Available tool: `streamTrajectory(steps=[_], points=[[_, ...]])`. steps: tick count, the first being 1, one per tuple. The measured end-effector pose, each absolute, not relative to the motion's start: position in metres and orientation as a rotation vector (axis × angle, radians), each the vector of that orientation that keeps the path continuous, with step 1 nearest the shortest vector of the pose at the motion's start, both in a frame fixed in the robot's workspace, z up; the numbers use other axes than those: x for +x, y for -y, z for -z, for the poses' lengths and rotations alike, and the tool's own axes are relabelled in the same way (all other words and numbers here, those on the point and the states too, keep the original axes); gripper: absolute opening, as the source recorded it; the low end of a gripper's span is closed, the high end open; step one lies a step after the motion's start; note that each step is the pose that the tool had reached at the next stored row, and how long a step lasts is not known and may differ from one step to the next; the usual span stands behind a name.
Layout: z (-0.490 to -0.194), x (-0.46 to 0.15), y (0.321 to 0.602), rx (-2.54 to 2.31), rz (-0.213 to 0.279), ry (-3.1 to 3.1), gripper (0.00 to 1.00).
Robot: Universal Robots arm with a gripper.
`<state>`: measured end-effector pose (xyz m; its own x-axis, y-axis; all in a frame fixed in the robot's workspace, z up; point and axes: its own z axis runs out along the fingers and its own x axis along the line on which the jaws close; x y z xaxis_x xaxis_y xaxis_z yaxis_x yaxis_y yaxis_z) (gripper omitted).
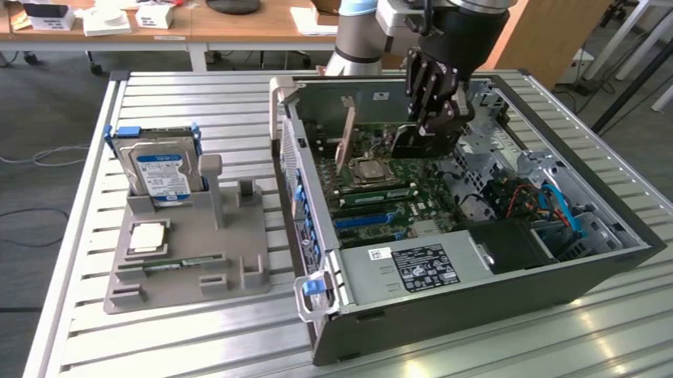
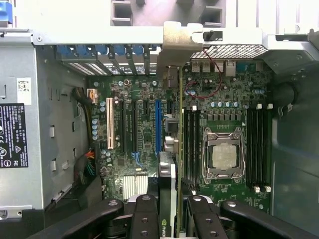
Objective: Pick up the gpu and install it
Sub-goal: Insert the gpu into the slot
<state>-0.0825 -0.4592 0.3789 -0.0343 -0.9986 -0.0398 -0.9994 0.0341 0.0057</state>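
On the slatted table (image 1: 84,346), a grey tray (image 1: 189,260) lies near the edge at the exterior view's left, with a hard drive (image 1: 163,169) upright at its far end. Beside it stands the open case (image 1: 474,315), its power supply (image 1: 415,268) at the near wall. Farther in, over the motherboard (image 1: 389,209), the gripper (image 1: 429,130) has its fingers (image 2: 144,216) clamped on the gpu (image 2: 168,172), one on each side. The card stands on edge between the blue slot (image 2: 158,124) and the CPU socket (image 2: 223,154), with its bracket (image 2: 182,42) at the case's rear wall.
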Motion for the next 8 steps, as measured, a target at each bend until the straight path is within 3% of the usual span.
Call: streamTrajectory(steps=[8], points=[[-0.3747,-0.0826,0.4592,-2.166,-0.05,-2.241,0.27]])
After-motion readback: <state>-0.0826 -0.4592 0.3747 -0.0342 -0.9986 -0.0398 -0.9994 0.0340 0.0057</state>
